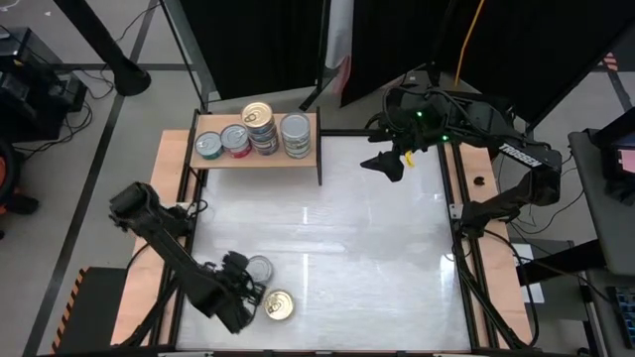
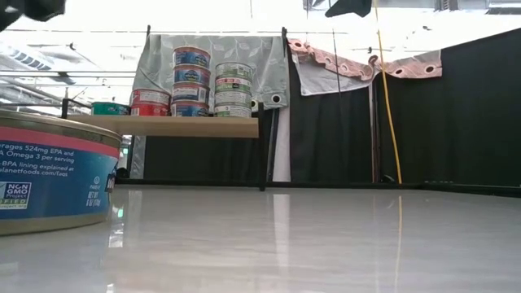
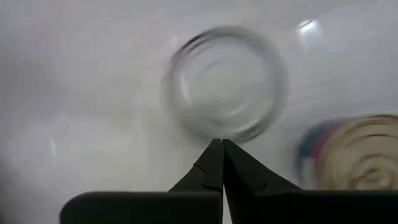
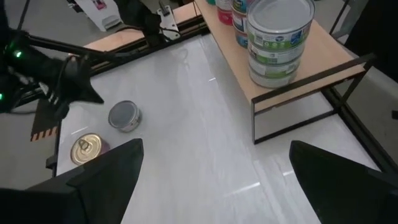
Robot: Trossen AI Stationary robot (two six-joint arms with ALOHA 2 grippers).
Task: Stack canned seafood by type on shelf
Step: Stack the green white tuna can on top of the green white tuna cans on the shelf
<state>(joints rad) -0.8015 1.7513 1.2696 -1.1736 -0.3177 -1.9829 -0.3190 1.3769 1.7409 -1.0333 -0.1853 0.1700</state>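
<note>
High view shows me two tins left on the table near its front left corner: a silver-lid tin (image 1: 258, 268) and a gold-lid tin (image 1: 278, 306) just beside it. My left gripper (image 1: 241, 283) hangs right at the silver one, fingers pinched together on nothing, their tips meeting over its rim in the left wrist view. I judge this to be the pickup step for that tin; next I'd have to spread the fingers, straddle it, then close. The shelf (image 1: 298, 157) at the back left carries four piles: a green tin (image 1: 207, 145), a red pile (image 1: 235, 139), a blue pile (image 1: 259, 124) and a white-green pile (image 1: 295, 132). Low view lets me count one green, two red, four blue, three white-green, so ten shelved. My right gripper (image 1: 389, 161) waits spread wide and empty, above the table's back right.
</note>
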